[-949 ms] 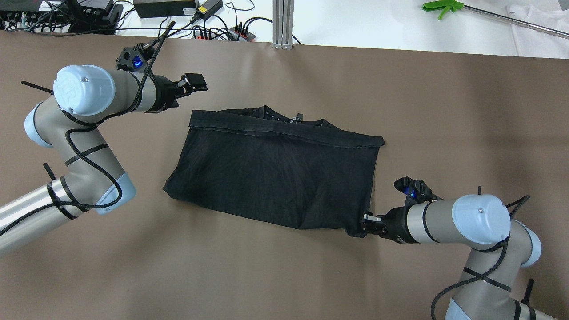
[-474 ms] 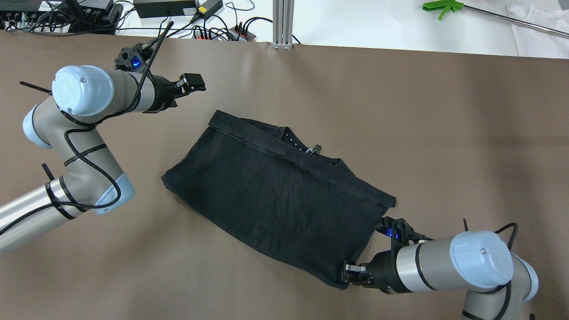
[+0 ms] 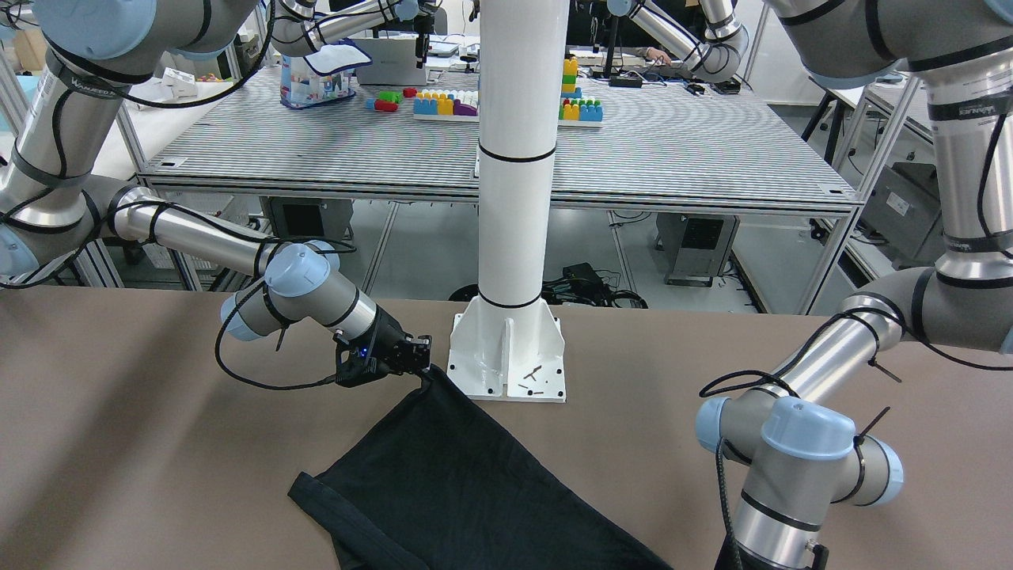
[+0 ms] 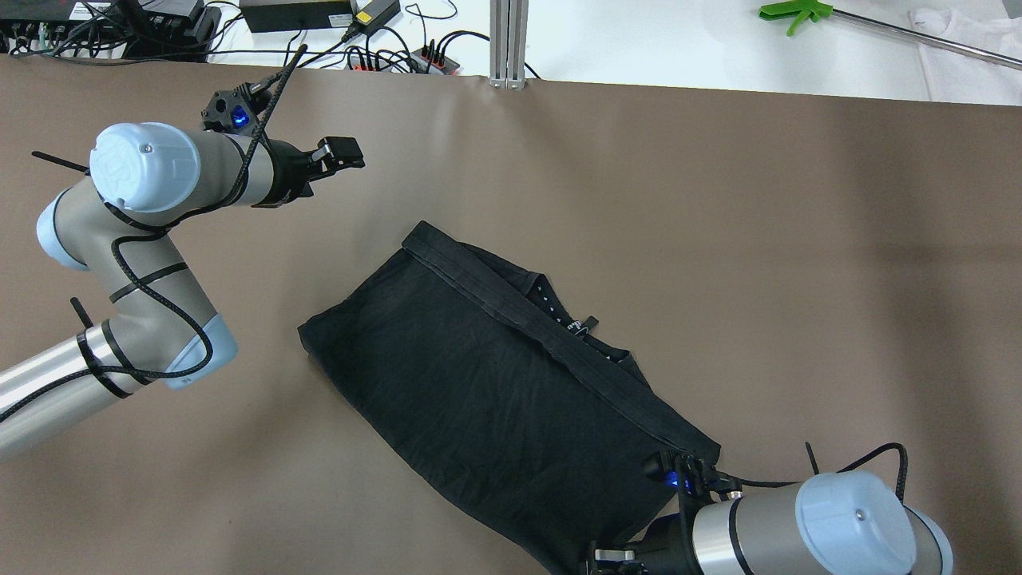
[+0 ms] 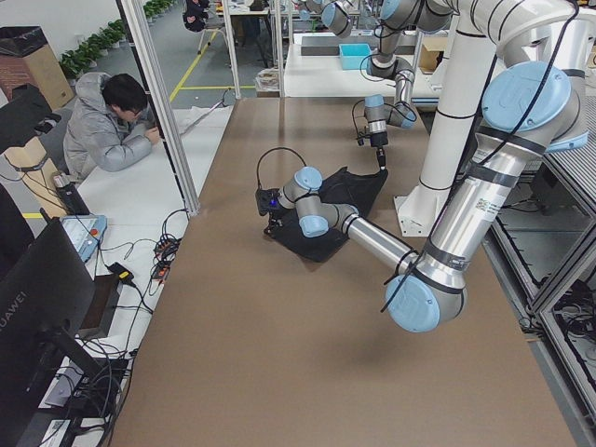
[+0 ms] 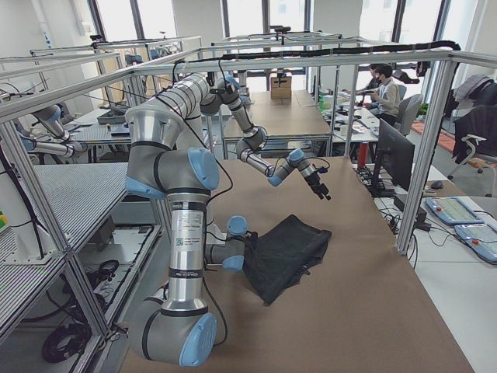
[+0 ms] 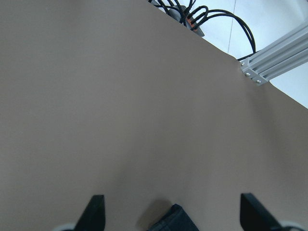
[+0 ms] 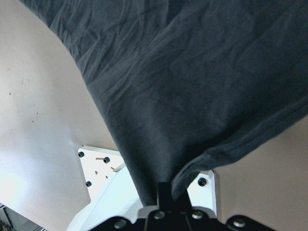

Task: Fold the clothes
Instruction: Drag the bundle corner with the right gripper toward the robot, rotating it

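The right gripper (image 3: pixel 422 359), clamped on a corner of the black garment (image 4: pixel 495 391), is dragging it closer to the robot's base than a moment ago, swinging the cloth diagonally across the brown table (image 4: pixel 758 239). The left gripper (image 4: pixel 343 152), its jaws spread wide and empty, is hovering well apart from the garment's far hemmed corner

So the black garment (image 6: pixel 286 250) is lying rumpled mid-worktop (image 6: pixel 349 311). Right gripper (image 6: pixel 248 245), on the near arm, sits at its 9 o'clock corner, touching the fabric. Left gripper (image 6: pixel 321 190) hangs off at 1 o'clock, well apart. Person (image 6: pixel 386 87) seated way back, also around 1 o'clock.
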